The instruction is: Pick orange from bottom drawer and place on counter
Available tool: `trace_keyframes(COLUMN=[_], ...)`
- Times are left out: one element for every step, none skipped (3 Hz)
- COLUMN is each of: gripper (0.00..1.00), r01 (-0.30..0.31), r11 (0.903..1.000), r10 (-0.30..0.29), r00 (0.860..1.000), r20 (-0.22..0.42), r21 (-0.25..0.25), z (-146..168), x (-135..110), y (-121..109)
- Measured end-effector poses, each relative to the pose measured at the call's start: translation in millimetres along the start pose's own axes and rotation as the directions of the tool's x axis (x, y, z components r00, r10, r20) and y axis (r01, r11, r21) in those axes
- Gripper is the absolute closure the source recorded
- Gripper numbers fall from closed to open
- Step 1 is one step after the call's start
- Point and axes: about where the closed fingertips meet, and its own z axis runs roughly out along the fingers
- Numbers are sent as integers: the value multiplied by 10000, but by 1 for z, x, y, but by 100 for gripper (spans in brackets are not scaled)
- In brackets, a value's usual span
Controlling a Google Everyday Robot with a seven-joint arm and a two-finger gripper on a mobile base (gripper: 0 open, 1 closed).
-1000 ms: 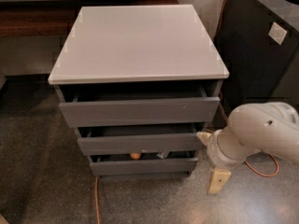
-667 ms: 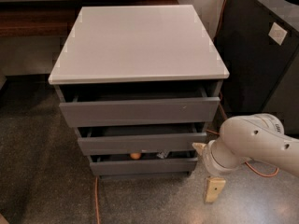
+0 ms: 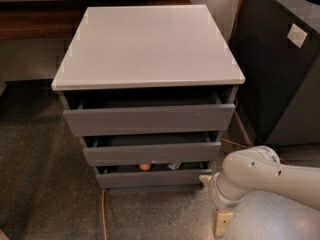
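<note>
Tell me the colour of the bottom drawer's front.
The bottom drawer is dark grey, camera view; the gripper hangs low, right of it.

Soft overhead light is spread evenly over the large light grey smooth counter slab (image 3: 150, 44), palest near its front edge. Deep shadow is held above the dark grey flat drawer fronts (image 3: 150, 119). The cream two-finger gripper (image 3: 216, 204), low by the cabinet's bottom right corner, is dimly lit.

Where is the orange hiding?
In the camera view, the orange sits inside the bottom drawer, just left of centre; the gripper hangs low to its right, near the floor.
</note>
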Motion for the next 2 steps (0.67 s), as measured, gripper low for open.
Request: trace_keyframes(gripper=[0,0], r01=[0,141], r11=[10000,9997], r10=[0,-137], r00=[10000,9998], r20=[0,-149], r21=[0,222], z=[0,3], x=[0,-5], y=[0,-6])
